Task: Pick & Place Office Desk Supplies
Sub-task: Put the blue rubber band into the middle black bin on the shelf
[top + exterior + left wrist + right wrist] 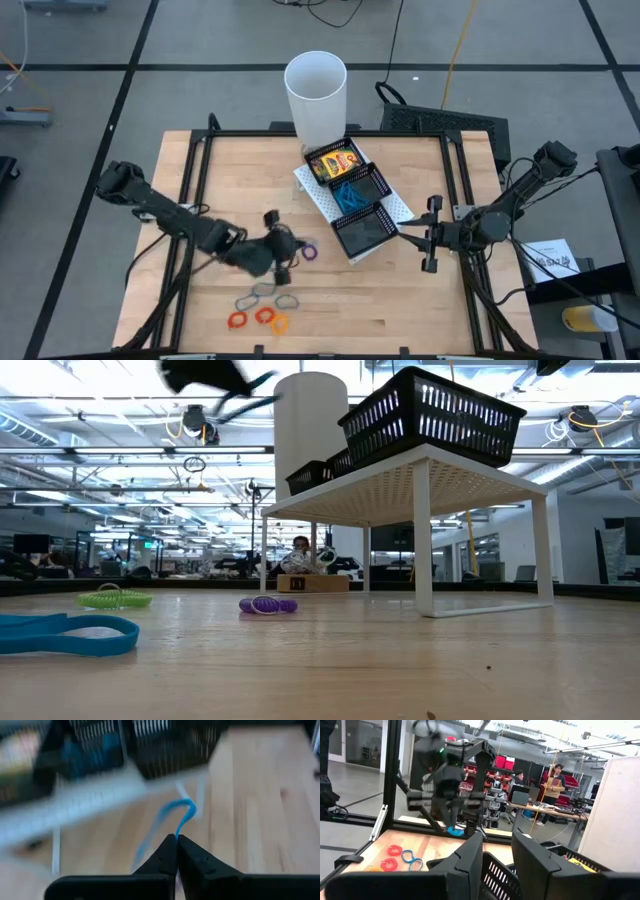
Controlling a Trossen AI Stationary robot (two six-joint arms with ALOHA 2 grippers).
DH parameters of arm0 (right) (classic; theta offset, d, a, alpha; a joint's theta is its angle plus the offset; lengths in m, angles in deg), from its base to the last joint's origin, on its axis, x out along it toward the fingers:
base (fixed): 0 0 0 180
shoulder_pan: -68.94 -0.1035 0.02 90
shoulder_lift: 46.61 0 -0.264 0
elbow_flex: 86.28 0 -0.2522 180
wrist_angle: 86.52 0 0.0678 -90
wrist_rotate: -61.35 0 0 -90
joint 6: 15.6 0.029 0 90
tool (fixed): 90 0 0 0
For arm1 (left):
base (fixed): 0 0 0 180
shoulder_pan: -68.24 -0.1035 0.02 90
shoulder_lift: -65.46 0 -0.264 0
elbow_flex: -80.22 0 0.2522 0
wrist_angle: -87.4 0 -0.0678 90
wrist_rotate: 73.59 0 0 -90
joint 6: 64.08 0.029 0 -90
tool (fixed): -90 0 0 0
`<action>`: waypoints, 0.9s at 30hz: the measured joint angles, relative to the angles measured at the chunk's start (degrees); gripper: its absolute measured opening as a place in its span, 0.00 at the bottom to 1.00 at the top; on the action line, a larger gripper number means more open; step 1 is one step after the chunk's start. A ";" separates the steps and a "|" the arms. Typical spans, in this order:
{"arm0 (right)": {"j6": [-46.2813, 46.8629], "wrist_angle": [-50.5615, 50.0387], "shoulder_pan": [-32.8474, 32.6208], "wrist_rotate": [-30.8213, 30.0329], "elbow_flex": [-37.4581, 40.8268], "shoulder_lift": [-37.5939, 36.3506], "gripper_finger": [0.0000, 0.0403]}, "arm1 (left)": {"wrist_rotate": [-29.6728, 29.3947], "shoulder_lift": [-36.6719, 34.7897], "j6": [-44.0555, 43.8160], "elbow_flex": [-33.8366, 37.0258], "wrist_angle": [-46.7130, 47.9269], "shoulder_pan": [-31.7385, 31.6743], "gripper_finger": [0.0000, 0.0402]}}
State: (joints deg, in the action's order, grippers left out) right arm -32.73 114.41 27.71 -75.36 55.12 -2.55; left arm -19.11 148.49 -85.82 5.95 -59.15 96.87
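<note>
The wooden tabletop [400,300] is carrying a white riser shelf [395,207], with a tall white cup [316,95] standing at its far end. Three separate black mesh baskets are sitting on the shelf, holding a yellow-and-green crayon box [337,162] nearest the cup, blue bands [350,194] in the middle, and nothing I can make out in the third. The left tool [281,255] is hanging above the tabletop's middle, fingers [192,855] pressed together on a blue rubber band [175,817] that is dangling from the tips. The right tool [408,237] is hovering just beside the baskets' near end, fingers [535,862] standing apart and gripping nothing. A purple band [306,251] is lying near the left tool, while grey [246,300], red [237,320] and orange bands [279,323] are lying together nearer the front edge.
</note>
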 joint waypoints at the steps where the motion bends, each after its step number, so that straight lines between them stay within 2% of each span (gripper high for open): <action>1: -0.01 -0.29 0.00 -0.01 0.00 0.00 0.23 | 0.14 0.00 3.14 0.00 -2.98 -1.17 0.02; 5: -0.06 -0.73 0.00 -1.06 0.00 -0.11 0.23 | 0.98 0.00 15.07 0.00 -13.62 -5.84 0.02; 7: -0.96 -0.80 -0.17 -4.88 0.00 -0.59 0.23 | 2.48 0.00 20.20 0.00 -18.72 -8.39 0.02; 10: -3.12 -0.77 -0.84 -13.35 0.00 -1.76 0.23 | 9.40 0.02 25.64 0.00 -26.63 -12.98 0.01; 13: -4.66 -0.93 -0.85 -18.19 0.00 -2.57 0.23 | 17.06 0.52 27.52 -0.04 -34.43 -18.21 0.02; 16: -4.87 -1.59 -0.85 -17.88 0.00 -2.82 0.23 | 22.18 1.47 27.44 -0.04 -39.82 -23.02 0.01; 19: -4.48 -2.61 -0.85 -17.84 0.00 -2.82 0.22 | 25.90 2.35 23.44 -0.04 -45.04 -27.12 0.01; 22: -2.92 -4.07 -0.85 -17.82 0.00 -2.78 0.22 | 28.86 3.90 22.03 -1.65 -44.66 -30.17 0.01; 27: -1.94 -4.14 -0.32 -17.82 0.00 -2.80 0.22 | 30.31 8.38 23.45 -9.37 -34.31 -32.58 0.01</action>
State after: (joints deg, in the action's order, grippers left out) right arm -34.67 110.27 27.39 -93.18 55.12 -5.35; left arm 11.20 156.86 -62.36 -3.42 -93.47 64.29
